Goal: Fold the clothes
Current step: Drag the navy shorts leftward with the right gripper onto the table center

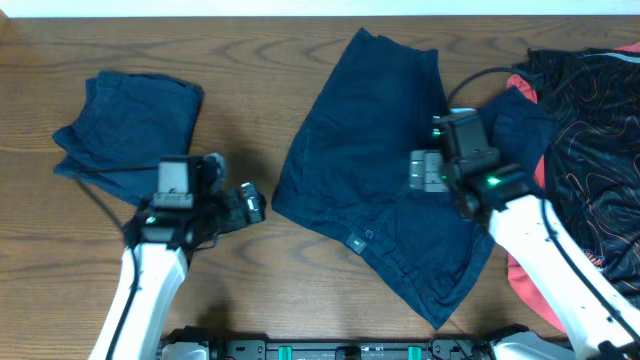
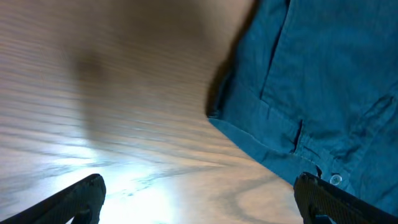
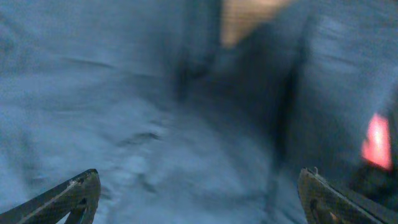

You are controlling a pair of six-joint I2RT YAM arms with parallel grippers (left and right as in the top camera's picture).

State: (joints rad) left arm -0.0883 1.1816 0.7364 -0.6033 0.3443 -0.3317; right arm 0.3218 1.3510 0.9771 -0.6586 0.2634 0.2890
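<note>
Overhead view: fold seemingly starting on spread shorts [image 1: 370,170]; right claw [image 1: 418,170] above them, left claw [image 1: 252,204] beside, both agape; next, pinch an edge.

Left arm [image 1: 150,290] and right arm [image 1: 555,250]: white tube links, black wrist blocks, grey camera boxes, small green lights. Thin black cable [image 1: 480,75] at the right wrist. Tool fingers [image 2: 81,196] dark, matte, wedge-shaped.
</note>
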